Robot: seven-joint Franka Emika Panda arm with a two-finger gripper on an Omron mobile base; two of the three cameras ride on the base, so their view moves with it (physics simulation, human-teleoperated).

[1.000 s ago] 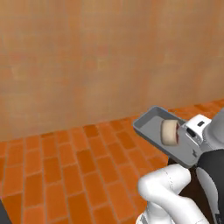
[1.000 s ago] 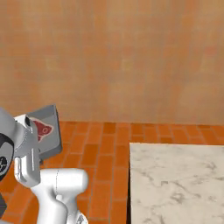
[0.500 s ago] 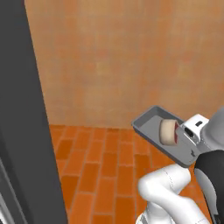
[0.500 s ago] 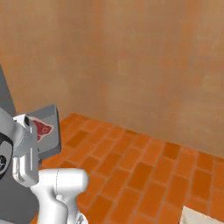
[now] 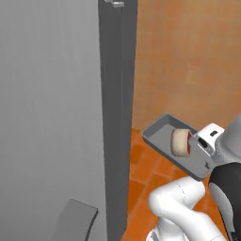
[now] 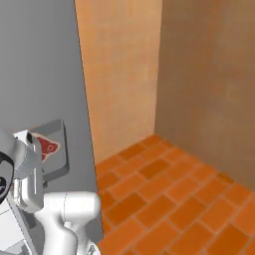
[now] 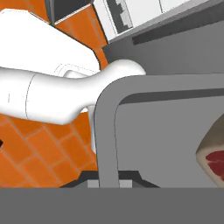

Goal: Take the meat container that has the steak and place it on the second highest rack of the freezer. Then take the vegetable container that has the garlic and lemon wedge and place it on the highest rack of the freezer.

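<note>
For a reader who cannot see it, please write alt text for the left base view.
The white robot arm holds the grey meat container tilted in the air, with the steak standing on edge inside it. The tall grey freezer fills the left side, before an orange wall and brick floor.

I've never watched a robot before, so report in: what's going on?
Gripper shut on the meat container. Steak riding in the tilted tray. Grey freezer panel close on the left.
</note>
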